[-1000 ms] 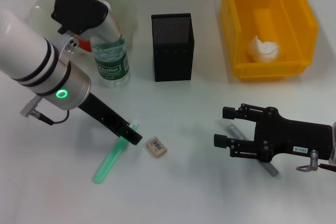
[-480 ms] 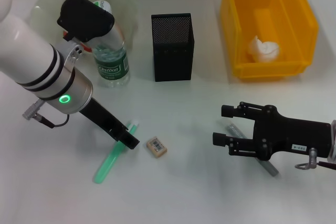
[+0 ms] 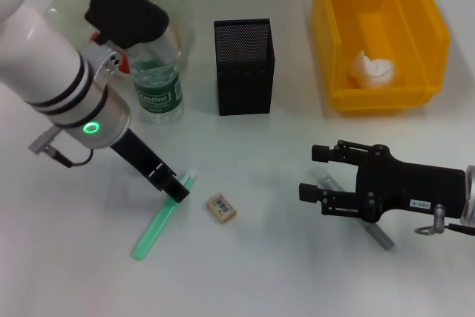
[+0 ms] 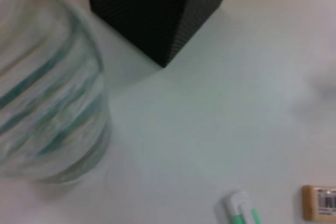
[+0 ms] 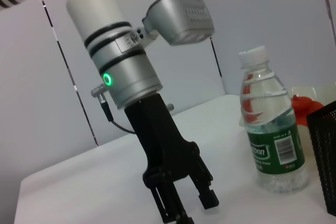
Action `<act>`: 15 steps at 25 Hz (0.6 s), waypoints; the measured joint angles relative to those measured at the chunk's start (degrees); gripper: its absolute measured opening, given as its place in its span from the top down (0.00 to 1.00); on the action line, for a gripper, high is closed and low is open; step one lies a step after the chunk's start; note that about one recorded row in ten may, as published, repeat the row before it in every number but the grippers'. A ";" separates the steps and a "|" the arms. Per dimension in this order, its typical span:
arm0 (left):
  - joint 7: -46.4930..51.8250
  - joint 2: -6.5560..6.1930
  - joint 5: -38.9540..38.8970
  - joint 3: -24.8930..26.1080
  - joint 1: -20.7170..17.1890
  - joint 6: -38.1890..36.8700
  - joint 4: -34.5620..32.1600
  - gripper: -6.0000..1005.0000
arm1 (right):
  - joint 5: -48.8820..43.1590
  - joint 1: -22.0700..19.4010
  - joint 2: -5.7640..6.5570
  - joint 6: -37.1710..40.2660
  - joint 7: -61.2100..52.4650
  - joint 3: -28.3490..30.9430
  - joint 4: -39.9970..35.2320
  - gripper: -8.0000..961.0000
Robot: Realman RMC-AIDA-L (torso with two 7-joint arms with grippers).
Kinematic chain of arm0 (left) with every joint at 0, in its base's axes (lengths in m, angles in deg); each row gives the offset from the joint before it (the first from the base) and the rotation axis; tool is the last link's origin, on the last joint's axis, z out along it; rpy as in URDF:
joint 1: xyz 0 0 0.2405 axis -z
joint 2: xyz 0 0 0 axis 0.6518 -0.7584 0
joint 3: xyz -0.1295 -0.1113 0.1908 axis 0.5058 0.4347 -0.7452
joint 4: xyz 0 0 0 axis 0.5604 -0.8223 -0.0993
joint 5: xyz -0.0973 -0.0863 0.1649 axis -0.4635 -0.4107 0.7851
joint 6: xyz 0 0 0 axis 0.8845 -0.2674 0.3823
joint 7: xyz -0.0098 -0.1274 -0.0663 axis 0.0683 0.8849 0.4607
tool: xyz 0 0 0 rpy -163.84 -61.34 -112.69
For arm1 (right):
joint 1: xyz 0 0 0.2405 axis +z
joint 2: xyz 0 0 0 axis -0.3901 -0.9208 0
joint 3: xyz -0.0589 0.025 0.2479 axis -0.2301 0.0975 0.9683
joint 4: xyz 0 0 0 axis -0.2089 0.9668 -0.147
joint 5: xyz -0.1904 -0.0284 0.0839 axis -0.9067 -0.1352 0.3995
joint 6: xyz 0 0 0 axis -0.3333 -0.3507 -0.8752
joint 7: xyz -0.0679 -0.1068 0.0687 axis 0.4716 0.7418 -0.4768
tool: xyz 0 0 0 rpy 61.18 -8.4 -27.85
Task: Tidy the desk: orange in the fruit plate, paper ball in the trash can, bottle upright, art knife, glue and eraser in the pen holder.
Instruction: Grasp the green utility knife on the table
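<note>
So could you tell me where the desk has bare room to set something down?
Bare desk lies between the pen holder and the right claw, and along the near edge below the eraser. It is mostly clear around the glue under the left claw.

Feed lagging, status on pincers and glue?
Left pincer open above glue on table. Right pincer open, low over grey stick. Eraser beside glue.

The head camera looks down on the whole desk. Both wrist cameras sit low, sharing the bottle (image 3: pixel 157 79) (image 4: pixel 47 103) (image 5: pixel 270 129).
</note>
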 joint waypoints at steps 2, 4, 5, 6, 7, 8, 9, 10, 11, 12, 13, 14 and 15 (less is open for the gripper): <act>0.33 0.02 0.07 -0.34 0.92 -1.06 -0.33 0.24 | 0.00 0.19 0.00 -0.40 0.00 0.00 0.16 0.20; 1.48 0.03 1.27 -1.75 1.95 -2.71 -1.60 0.24 | 0.00 0.56 0.00 -1.02 0.00 0.00 0.74 0.20; 1.48 0.03 1.27 -1.75 1.95 -2.71 -1.60 0.24 | 0.00 0.56 0.00 -1.02 0.00 0.00 0.74 0.20; 1.82 0.03 1.70 -2.26 2.16 -3.05 -1.96 0.24 | 0.00 0.68 0.00 -1.15 0.00 0.00 0.94 0.20; 2.14 0.04 2.04 -2.74 2.34 -3.29 -2.27 0.25 | 0.00 0.85 0.03 -1.33 0.00 0.00 1.22 0.20; 2.38 0.05 2.10 -3.26 2.44 -3.40 -2.38 0.25 | 0.00 0.85 0.03 -1.33 0.00 0.00 1.22 0.20; 2.67 0.05 2.09 -3.92 2.49 -3.35 -2.52 0.25 | 0.00 0.86 0.05 -1.36 0.00 0.00 1.29 0.20; 2.94 0.05 2.02 -4.46 2.52 -3.21 -2.61 0.25 | 0.00 0.86 0.06 -1.40 0.01 0.00 1.30 0.20; 3.17 0.06 1.92 -4.96 2.52 -2.99 -2.61 0.25 | 0.00 0.86 0.06 -1.47 0.02 0.00 1.30 0.20; 3.54 0.06 1.87 -5.72 2.52 -2.47 -2.62 0.25 | 0.00 0.86 0.03 -1.75 0.03 0.00 1.30 0.20; 3.54 0.06 1.87 -5.72 2.52 -2.47 -2.62 0.25 | 0.00 0.86 0.03 -1.75 0.03 0.00 1.30 0.20; 3.72 0.06 1.84 -6.00 2.43 -1.98 -2.61 0.25 | 0.00 0.86 0.00 -1.86 0.04 0.00 1.29 0.20; 3.72 0.06 1.84 -6.00 2.43 -1.98 -2.61 0.25 | 0.00 0.86 0.00 -1.86 0.04 0.00 1.29 0.20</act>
